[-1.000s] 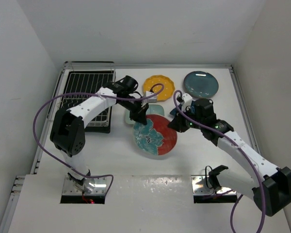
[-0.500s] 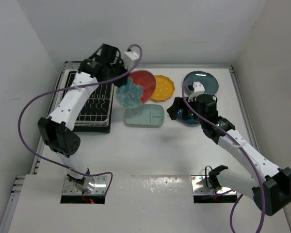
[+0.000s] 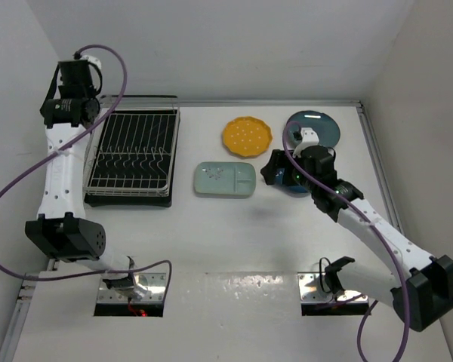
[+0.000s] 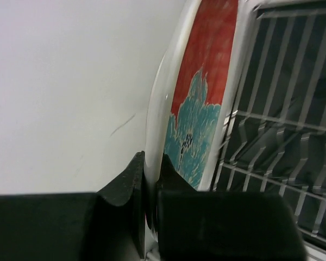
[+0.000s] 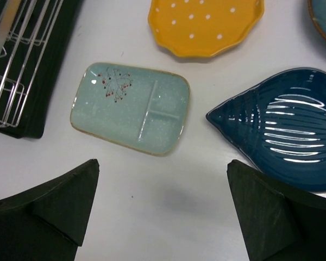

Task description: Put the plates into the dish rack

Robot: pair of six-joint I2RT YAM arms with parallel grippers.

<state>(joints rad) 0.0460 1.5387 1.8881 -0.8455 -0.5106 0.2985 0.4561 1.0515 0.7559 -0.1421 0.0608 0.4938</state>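
Note:
My left gripper (image 4: 151, 163) is shut on the rim of the red-and-teal floral plate (image 4: 204, 103), which stands on edge beside the black wire dish rack (image 4: 293, 136). In the top view this gripper (image 3: 69, 113) is high at the rack's (image 3: 128, 197) far left corner, and the plate is hidden there. My right gripper (image 5: 163, 212) hangs open and empty over bare table. Around it lie the pale blue divided plate (image 5: 131, 114), the yellow dotted plate (image 5: 206, 24) and the dark blue leaf plate (image 5: 285, 128). The dark teal round plate (image 3: 317, 128) lies at the back right.
The right arm (image 3: 362, 219) stretches from the near right base to mid-table, its gripper (image 3: 275, 170) covering most of the leaf plate. White walls enclose the table on the left, back and right. The rack's corner (image 5: 22, 54) shows at the right wrist view's upper left.
The left arm lifted the floral plate from mid-table and swung it up and left to the rack's far left side. The right gripper opened and drew back a little.

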